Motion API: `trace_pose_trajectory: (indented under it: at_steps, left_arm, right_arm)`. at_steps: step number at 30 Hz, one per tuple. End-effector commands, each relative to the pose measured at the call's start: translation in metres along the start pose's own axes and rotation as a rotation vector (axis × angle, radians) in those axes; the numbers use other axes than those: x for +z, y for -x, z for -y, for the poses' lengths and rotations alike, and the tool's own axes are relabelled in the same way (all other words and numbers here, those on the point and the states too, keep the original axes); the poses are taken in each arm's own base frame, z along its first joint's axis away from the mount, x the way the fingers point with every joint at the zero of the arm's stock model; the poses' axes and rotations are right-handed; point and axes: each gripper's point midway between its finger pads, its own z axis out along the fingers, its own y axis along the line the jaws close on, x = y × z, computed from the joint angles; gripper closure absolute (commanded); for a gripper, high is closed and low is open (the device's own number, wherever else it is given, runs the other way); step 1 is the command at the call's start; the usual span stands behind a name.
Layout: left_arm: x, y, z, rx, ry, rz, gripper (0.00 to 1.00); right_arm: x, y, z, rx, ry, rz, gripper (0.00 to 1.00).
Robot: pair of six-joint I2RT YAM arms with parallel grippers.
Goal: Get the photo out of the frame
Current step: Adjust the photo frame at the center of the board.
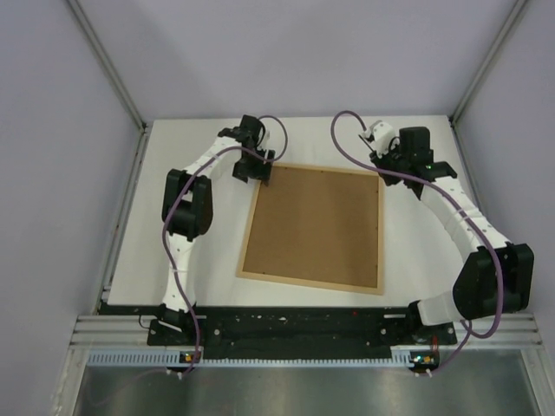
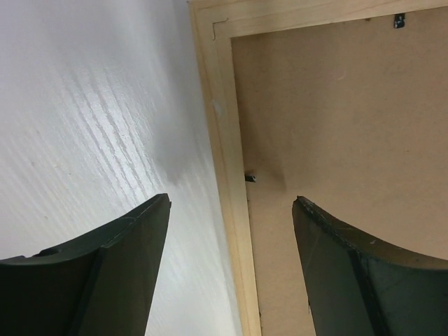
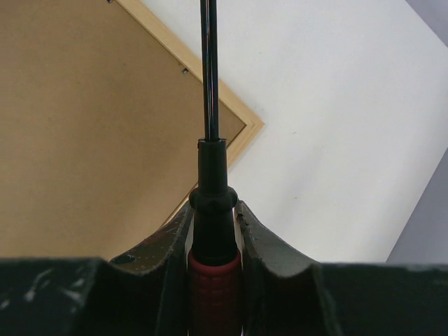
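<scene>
Top external view, looking down: shows the frame point(image 1: 249, 232) lying flat and back-up on the white table point(image 1: 221, 251), slightly skewed, with the brown backing board point(image 1: 316, 225) filling its pale wood rim and hiding the photo. Puts the left gripper point(image 1: 258, 170) at the frame's far left corner and the right gripper point(image 1: 388, 161) just off the far right corner. From the left wrist: catches both dark fingers point(image 2: 119, 273) spread wide and holding nothing, one over bare table, the other over the backing board, straddling the rim without visibly touching it. Picks out a small metal tab point(image 2: 250, 176) at the rim's inner edge between them, and a second tab point(image 2: 399, 21) on the adjoining side. From the right wrist: finds the jaws pinching a screwdriver point(image 3: 212, 210) by its red-and-black handle, dark shaft running straight out over the frame's corner, tip beyond the picture's edge.
</scene>
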Motion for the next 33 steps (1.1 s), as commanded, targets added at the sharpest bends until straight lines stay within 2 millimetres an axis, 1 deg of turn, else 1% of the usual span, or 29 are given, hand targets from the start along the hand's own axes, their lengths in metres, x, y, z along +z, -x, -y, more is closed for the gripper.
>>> trace_pose_trajectory:
  at_steps: [1,5,9,12,13,15,16,21,22,24,25,30,33]
  left_arm:
    - [0.003,0.002,-0.005,0.015,0.03,0.007,0.24]
    - [0.007,0.004,-0.001,0.011,0.023,0.006,0.26]
    - [0.01,0.007,0.0,0.009,0.025,0.012,0.32]
    - [0.012,0.01,0.0,0.007,0.026,0.018,0.35]
    - [0.012,0.01,0.0,0.006,0.024,0.018,0.39]
    - [0.013,0.012,0.001,0.005,0.02,0.022,0.39]
    - [0.015,0.011,0.001,0.001,0.018,0.017,0.42]
    - [0.014,0.016,0.0,0.003,0.024,0.032,0.47]
    - [0.014,0.017,0.0,0.001,0.023,0.035,0.51]
    - [0.015,0.017,0.001,0.001,0.019,0.035,0.52]
    - [0.015,0.017,0.002,0.002,0.016,0.034,0.56]
    - [0.014,0.017,0.001,-0.001,0.02,0.033,0.57]
    - [0.011,0.017,0.001,0.002,0.019,0.035,0.61]
  right_arm:
    - [-0.011,0.02,-0.002,0.008,0.015,0.094,1.0]
    - [-0.012,0.02,-0.006,0.008,0.031,0.101,1.0]
    - [-0.014,0.022,-0.008,0.008,0.041,0.111,1.0]
    - [-0.014,0.022,-0.011,0.007,0.055,0.113,1.0]
    - [-0.014,0.022,-0.011,0.007,0.056,0.114,1.0]
    - [-0.013,0.022,-0.01,0.01,0.057,0.114,1.0]
    - [-0.013,0.021,-0.012,0.01,0.061,0.111,1.0]
    - [-0.013,0.021,-0.014,0.012,0.073,0.113,1.0]
    - [-0.012,0.021,-0.014,0.009,0.073,0.112,1.0]
    - [-0.012,0.02,-0.015,0.008,0.076,0.11,1.0]
    - [-0.012,0.02,-0.015,0.008,0.078,0.109,1.0]
    - [-0.012,0.019,-0.015,0.01,0.079,0.108,1.0]
    - [-0.012,0.02,-0.016,0.005,0.082,0.111,1.0]
